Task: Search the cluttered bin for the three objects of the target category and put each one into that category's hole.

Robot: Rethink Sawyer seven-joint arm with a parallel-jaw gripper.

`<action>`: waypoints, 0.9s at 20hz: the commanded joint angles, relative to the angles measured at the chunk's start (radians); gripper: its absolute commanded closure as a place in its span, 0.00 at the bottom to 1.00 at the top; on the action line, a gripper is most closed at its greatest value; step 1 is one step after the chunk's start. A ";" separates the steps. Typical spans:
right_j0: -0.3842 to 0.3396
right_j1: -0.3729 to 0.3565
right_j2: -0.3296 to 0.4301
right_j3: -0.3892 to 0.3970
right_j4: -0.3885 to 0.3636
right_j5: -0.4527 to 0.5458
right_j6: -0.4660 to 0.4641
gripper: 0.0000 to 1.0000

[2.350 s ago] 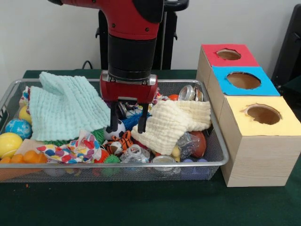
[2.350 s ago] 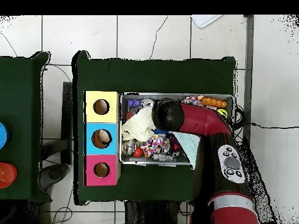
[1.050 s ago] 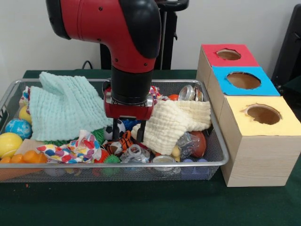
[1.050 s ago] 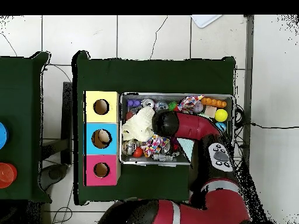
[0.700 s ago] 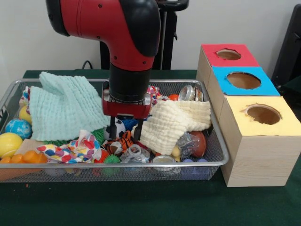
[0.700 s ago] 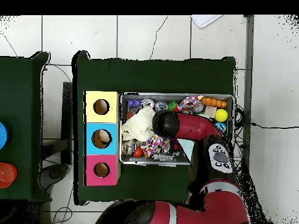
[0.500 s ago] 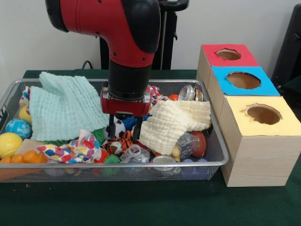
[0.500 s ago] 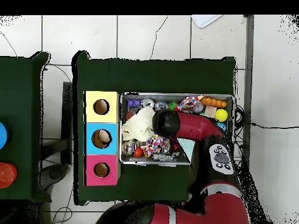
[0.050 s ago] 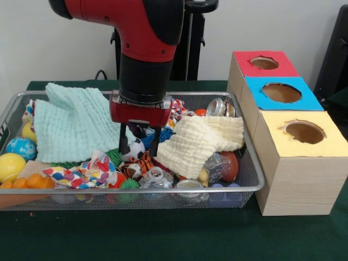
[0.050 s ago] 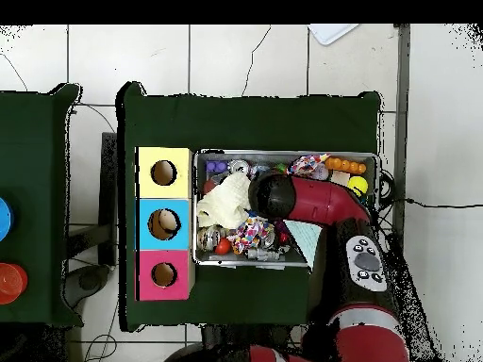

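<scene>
red arm [image 10: 321, 203] over bin [image 10: 285, 263], three-hole box [image 10: 162, 223]

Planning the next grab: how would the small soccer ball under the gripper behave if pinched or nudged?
The soccer ball is round, so it may roll or squirt away. It sits loosely among clutter beside the cream cloth, which may hem it in.

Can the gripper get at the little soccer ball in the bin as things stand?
Probably yes. The gripper hangs open right over the soccer ball, which lies uncovered between the green cloth and the yellow cloth.
</scene>
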State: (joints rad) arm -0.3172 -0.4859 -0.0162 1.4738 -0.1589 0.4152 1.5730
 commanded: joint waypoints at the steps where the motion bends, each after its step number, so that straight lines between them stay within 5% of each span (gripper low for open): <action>1: -0.055 0.010 0.100 0.110 -0.024 -0.044 0.066 0.00; 18: -0.092 0.036 0.150 0.105 -0.010 -0.056 0.088 0.00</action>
State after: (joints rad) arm -0.3974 -0.4828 0.0400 1.4866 -0.1591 0.3729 1.5730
